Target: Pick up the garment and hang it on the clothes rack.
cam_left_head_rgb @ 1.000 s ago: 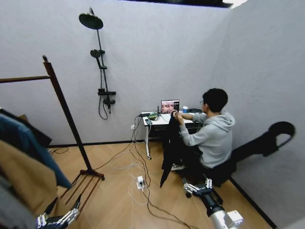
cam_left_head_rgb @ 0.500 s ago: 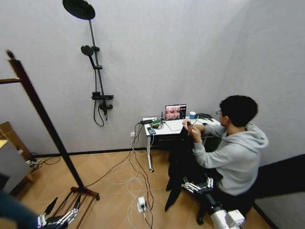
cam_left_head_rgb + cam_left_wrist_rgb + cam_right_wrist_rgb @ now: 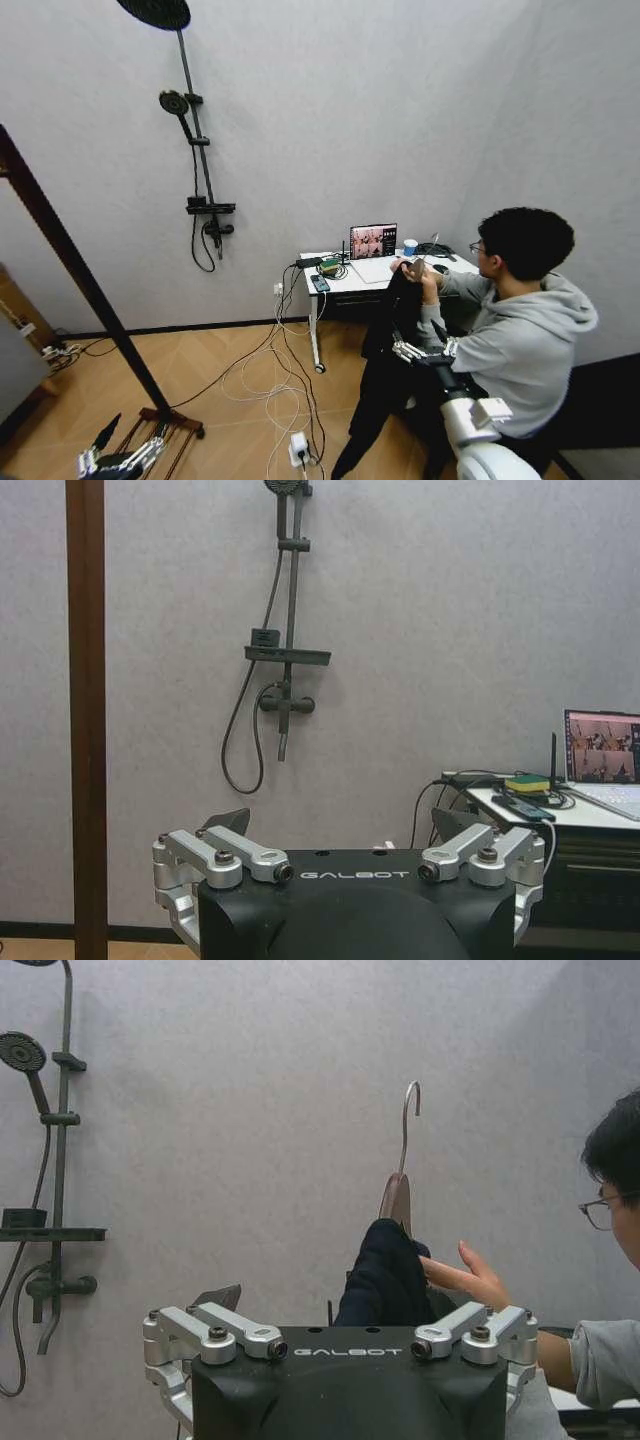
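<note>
The garment (image 3: 378, 385), long and black, hangs beside the desk on a hanger that a seated person's hand (image 3: 412, 270) holds up. In the right wrist view the garment (image 3: 385, 1278) sits straight ahead under the hanger's metal hook (image 3: 409, 1112), with the hand (image 3: 468, 1278) beside it. My right gripper (image 3: 421, 352) is open, raised in front of the garment just below the hand, not touching it. The left gripper (image 3: 120, 461) is held level and open near the clothes rack (image 3: 70, 272), whose dark post (image 3: 85, 720) stands close by.
A person in a grey hoodie (image 3: 525, 335) sits at the right by a small white desk (image 3: 345, 278) with a laptop (image 3: 372, 241). Cables (image 3: 268, 378) and a power strip (image 3: 297, 444) lie on the wooden floor. A shower fixture (image 3: 195, 150) hangs on the wall.
The camera has closed in, so the person and garment look larger and nearer. My right gripper has risen a little to the garment's upper half.
</note>
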You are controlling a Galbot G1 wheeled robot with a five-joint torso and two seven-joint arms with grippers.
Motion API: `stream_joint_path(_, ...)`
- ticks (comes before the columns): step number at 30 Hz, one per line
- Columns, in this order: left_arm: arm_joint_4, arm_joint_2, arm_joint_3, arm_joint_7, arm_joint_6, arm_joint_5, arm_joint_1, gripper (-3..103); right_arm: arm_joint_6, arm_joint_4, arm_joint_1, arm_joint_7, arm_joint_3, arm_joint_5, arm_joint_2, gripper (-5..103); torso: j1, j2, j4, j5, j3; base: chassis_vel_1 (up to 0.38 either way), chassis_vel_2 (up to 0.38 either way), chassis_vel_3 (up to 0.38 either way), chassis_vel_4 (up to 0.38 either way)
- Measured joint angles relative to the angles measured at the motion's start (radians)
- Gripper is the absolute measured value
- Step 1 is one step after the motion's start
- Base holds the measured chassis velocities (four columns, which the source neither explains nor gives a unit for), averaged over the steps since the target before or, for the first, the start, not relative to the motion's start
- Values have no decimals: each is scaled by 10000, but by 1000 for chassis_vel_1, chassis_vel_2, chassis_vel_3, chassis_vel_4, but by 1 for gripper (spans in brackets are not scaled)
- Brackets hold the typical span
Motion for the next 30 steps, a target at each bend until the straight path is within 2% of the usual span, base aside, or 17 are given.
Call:
stream_joint_path(2,0,0,0,0,0,0,0,100,-524,-51,619,532,-79,337,-180,100,5,-2,1,-3,1,0,0,0,0)
stream_joint_path(3,0,0,0,0,0,0,0,100,-524,-51,619,532,-79,337,-180,100,5,-2,1,-3,1,0,0,0,0)
stream_joint_path(5,0,0,0,0,0,0,-1,100,-1301,-251,1639,1157,-99,892,-572,100,19,-9,2,1,6,0,0,0,0)
stream_joint_path(6,0,0,0,0,0,0,-1,100,-1301,-251,1639,1157,-99,892,-572,100,19,-9,2,1,6,0,0,0,0)
stream_joint_path(7,0,0,0,0,0,0,-1,100,-1865,-413,2410,1459,-72,1374,-884,100,22,-10,4,-2,7,0,0,0,0)
stream_joint_path(9,-1,0,0,-2,0,0,-1,100,-2126,-512,2761,1576,-68,1625,-1048,100,23,-10,4,-2,7,0,0,0,0)
stream_joint_path(10,-1,0,0,-4,0,0,-1,100,-2472,-837,3432,1720,-165,2060,-1443,100,22,-10,4,-2,7,0,0,0,0)
stream_joint_path(11,-1,0,0,-4,0,0,-1,100,-2472,-837,3432,1720,-165,2060,-1443,100,22,-10,4,-2,7,0,0,0,0)
stream_joint_path(12,0,0,0,-1,0,0,-1,100,-2553,-1217,3950,1749,-343,2269,-1864,100,21,-10,4,-3,6,0,0,0,0)
stream_joint_path(13,0,0,0,-1,0,0,-1,100,-2553,-1217,3950,1749,-343,2269,-1864,100,21,-10,4,-3,6,0,0,0,0)
stream_joint_path(15,0,0,0,-2,0,0,-2,100,-2604,-1825,4590,1903,-703,2550,-2404,100,18,-9,4,-1,6,0,0,0,0)
stream_joint_path(17,-1,0,0,-1,0,0,-1,100,-2644,-2137,4919,2049,-899,2735,-2609,101,18,-9,3,0,6,0,0,0,0)
stream_joint_path(23,0,0,0,-1,0,0,-1,100,-2788,-2643,5387,2488,-1107,3055,-2660,80,18,-9,3,-1,6,0,0,0,0)
stream_joint_path(25,0,0,0,-2,0,0,-1,100,-2780,-2664,5388,2486,-1107,3059,-2658,80,17,-10,3,-1,5,0,0,0,0)
stream_joint_path(28,0,0,0,-2,0,0,-1,100,-2627,-2795,5344,2416,-1124,3051,-2670,64,15,-8,2,-1,5,0,0,0,0)
stream_joint_path(29,0,0,0,-2,0,0,-1,100,-2627,-2795,5344,2416,-1124,3051,-2670,64,15,-8,2,-1,5,0,0,0,0)
stream_joint_path(30,0,0,0,-1,0,0,-1,100,-2603,-2799,5322,2406,-1122,3050,-2667,58,15,-7,1,-1,4,0,0,0,0)
